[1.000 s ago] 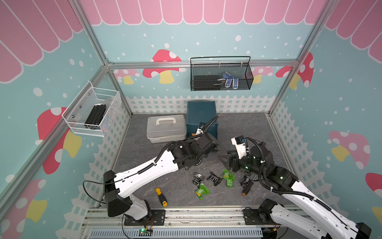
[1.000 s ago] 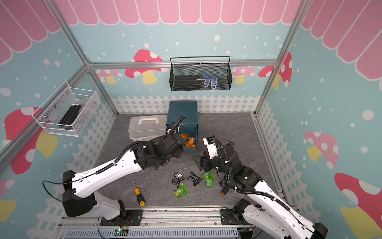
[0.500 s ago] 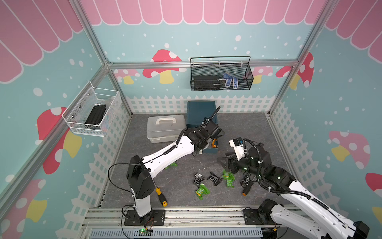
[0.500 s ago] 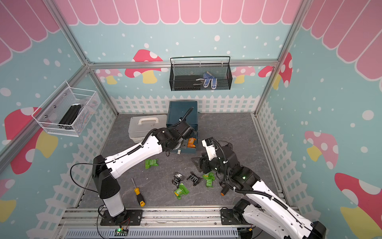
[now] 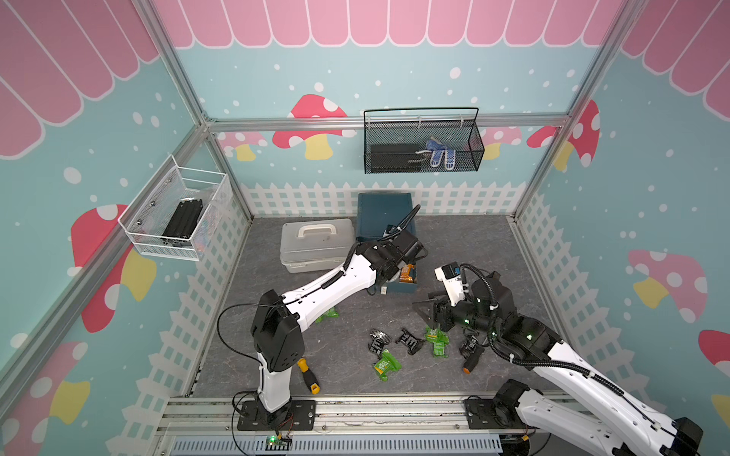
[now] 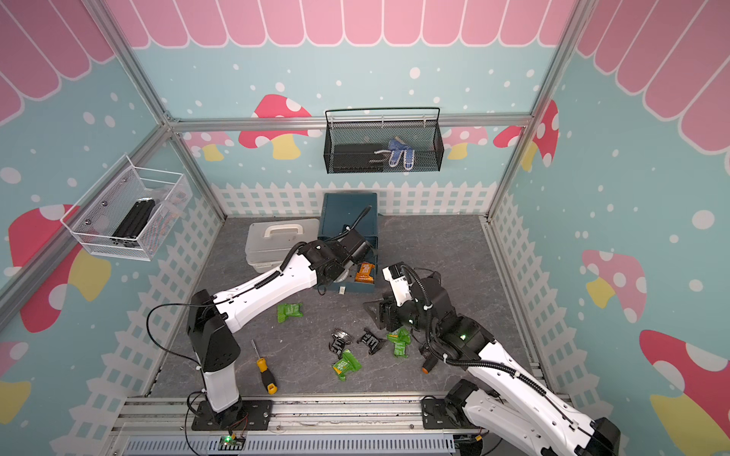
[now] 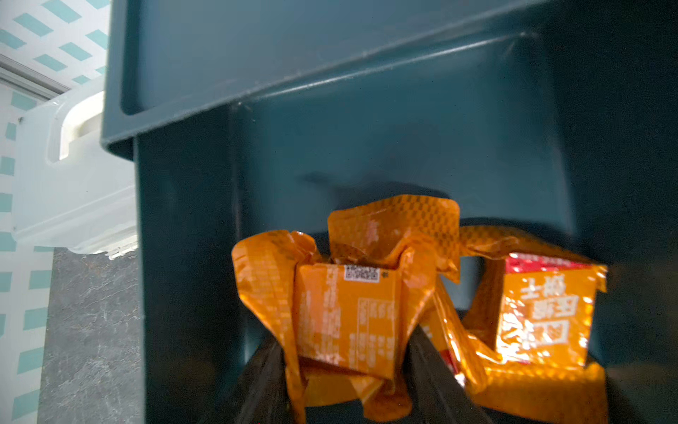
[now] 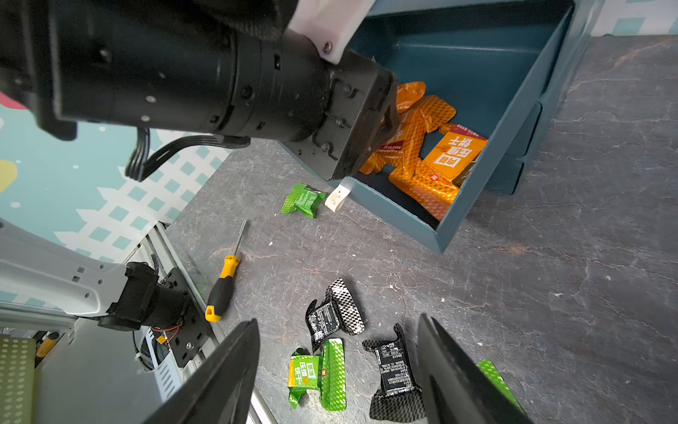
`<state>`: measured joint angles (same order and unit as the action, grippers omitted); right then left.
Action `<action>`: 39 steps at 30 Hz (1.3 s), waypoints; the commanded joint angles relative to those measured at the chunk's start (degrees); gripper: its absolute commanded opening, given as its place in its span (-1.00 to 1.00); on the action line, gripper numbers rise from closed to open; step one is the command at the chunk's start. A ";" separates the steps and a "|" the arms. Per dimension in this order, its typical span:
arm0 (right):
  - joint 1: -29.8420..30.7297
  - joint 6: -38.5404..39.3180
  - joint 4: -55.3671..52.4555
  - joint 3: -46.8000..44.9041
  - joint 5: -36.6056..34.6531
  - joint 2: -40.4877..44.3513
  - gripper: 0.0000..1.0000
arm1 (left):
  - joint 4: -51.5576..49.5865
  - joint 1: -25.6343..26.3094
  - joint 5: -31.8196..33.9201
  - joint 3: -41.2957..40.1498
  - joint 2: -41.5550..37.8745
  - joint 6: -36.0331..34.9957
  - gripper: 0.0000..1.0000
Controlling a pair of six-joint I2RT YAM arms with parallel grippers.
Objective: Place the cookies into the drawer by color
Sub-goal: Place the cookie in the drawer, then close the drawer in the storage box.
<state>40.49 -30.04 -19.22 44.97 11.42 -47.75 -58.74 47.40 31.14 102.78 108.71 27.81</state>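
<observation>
Your left pincer is down inside the pulled-out tray of the drawer. Its dark fingers sit either side of an orange cookie, and you cannot tell whether they pinch it or have let go. Other orange packets lie in that same tray.

Your right pincer hangs released above the tabletop in front of the drawer, fingers wide apart with nothing between them. Below it, clear of the drawer, two black cookies and a green cookie lie close together.

A lone green packet lies near the drawer's white pull tab. A yellow-handled screwdriver lies farther out from the drawer. The grey case stands just beside the drawer.
</observation>
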 commanded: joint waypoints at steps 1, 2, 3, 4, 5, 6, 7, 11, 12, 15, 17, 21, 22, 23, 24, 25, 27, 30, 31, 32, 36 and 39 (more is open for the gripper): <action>-0.24 -0.02 0.70 -0.21 -0.02 -0.29 0.42 | -1.46 -0.55 0.73 1.68 0.45 -0.98 0.04; -0.19 -0.01 0.66 -0.14 -0.17 -0.40 0.42 | -1.38 -0.42 0.15 1.95 0.54 -1.32 0.09; -0.24 0.07 0.55 -0.08 -0.17 -0.49 0.42 | -1.39 -0.43 0.37 2.20 0.63 -1.51 0.11; -0.24 0.09 0.36 0.00 -0.13 -0.58 0.42 | -1.48 -0.54 0.50 2.25 0.60 -1.68 0.15; -0.16 0.07 0.39 -0.05 -0.03 -0.64 0.42 | -1.41 -0.55 0.87 2.29 0.54 -1.79 0.24; -0.23 0.07 0.53 -0.04 0.00 -0.69 0.42 | -1.46 -0.55 1.07 2.33 0.37 -1.62 0.30; -0.19 0.07 0.55 0.01 0.01 -0.79 0.43 | -1.36 -0.55 0.81 2.39 0.16 -1.54 0.34; -0.23 0.15 0.42 0.14 0.38 -1.61 0.43 | -1.44 -0.38 0.33 3.07 -0.28 -1.75 0.45; -0.19 0.08 0.45 0.16 0.52 -1.77 0.44 | -1.44 -0.38 0.61 3.04 -0.46 -1.71 0.47; -0.24 0.24 0.81 0.18 1.10 -1.95 0.44 | -1.54 -0.38 0.73 2.78 -1.39 -1.58 0.52; -0.24 0.50 1.67 0.12 2.65 -2.34 0.44 | -1.27 -0.12 0.61 2.79 -3.11 -1.40 0.52; -0.15 0.60 3.75 0.01 6.09 -3.94 0.40 | -0.31 -0.36 0.16 4.57 -7.16 -2.38 0.52; -0.14 0.60 3.75 0.12 6.32 -4.38 0.39 | -0.28 -0.67 -0.48 4.98 -8.21 -2.58 0.52; -0.05 0.60 3.87 0.23 6.33 -4.88 0.38 | -0.30 -1.02 -0.67 5.49 -9.00 -2.89 0.52; -0.04 0.61 4.23 0.23 6.50 -5.26 0.38 | -0.38 -1.42 -0.77 5.80 -9.54 -3.18 0.52; -0.06 0.60 4.60 0.37 6.99 -5.74 0.37 | -0.34 -1.88 -1.05 5.98 -10.18 -3.43 0.51; 0.20 0.25 5.84 0.53 7.69 -6.84 0.35 | -0.27 -3.16 -2.71 6.03 -11.35 -3.66 0.50; 0.34 0.33 5.98 1.34 7.73 -8.98 0.34 | 0.78 -4.94 -2.69 5.59 -12.60 -4.41 0.51; 0.38 0.34 6.66 1.48 8.36 -9.66 0.34 | 1.61 -5.83 -1.76 5.52 -12.73 -4.74 0.52; 0.43 -0.05 7.87 1.55 9.24 -10.54 0.32 | 2.51 -7.26 -1.92 5.44 -12.80 -4.78 0.52; 1.42 -0.87 10.79 1.87 9.64 -13.51 0.24 | 10.60 -12.87 -9.84 2.73 -12.66 -6.10 0.45; 1.69 -0.81 11.25 2.24 6.31 -14.84 0.19 | 16.74 -15.87 -14.90 1.20 -11.17 -7.06 0.36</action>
<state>41.76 -30.26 -10.79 45.32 19.57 -62.06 -49.12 33.23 22.74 105.23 95.94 22.87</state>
